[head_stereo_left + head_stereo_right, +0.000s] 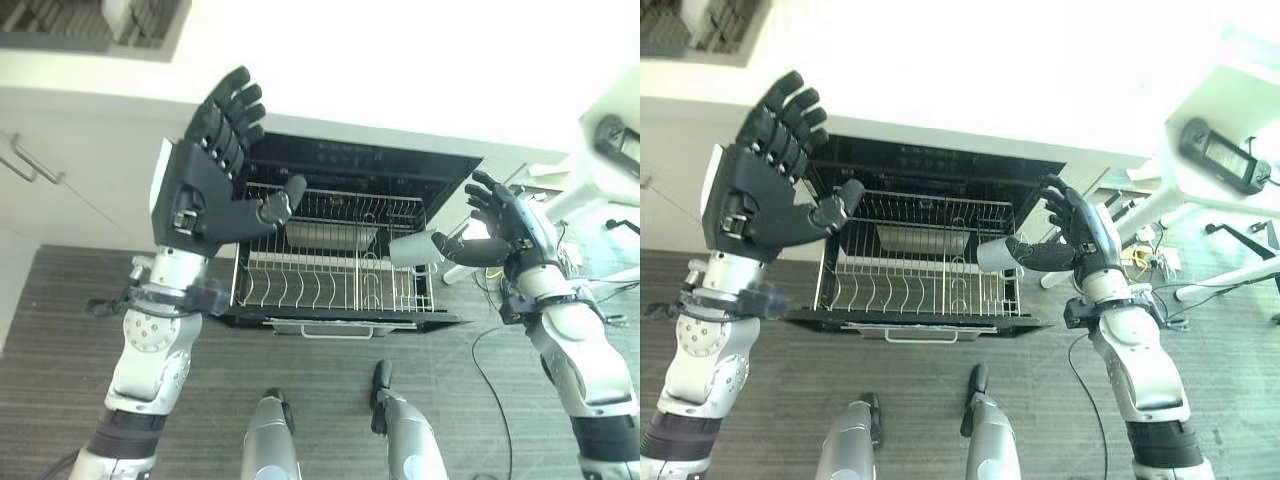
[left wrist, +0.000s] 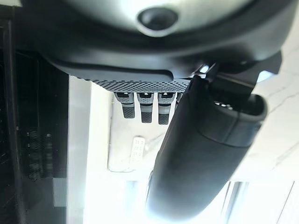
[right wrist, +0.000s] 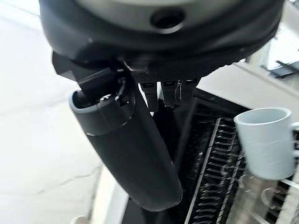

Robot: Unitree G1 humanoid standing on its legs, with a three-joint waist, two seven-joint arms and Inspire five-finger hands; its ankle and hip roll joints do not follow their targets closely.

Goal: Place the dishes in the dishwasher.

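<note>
An open dishwasher (image 1: 365,160) has its wire rack (image 1: 300,285) pulled out towards me. A steel container (image 1: 330,236) lies at the back of the rack. A pale grey mug (image 1: 414,248) is over the rack's right side, just off the thumb of my right hand (image 1: 510,225). In the right wrist view the mug (image 3: 267,142) stands apart from the thumb (image 3: 131,154), and the fingers are straight, so that hand is open. I cannot tell whether the mug rests on the rack. My left hand (image 1: 205,170) is raised above the rack's left side, open, palm facing inward, holding nothing.
A white counter (image 1: 400,80) runs above the dishwasher, with a cabinet door and handle (image 1: 30,162) at the left. White furniture (image 1: 1210,190) carrying a dark device (image 1: 1222,155) stands at the right. Dark wood-look floor (image 1: 70,300) lies before the rack.
</note>
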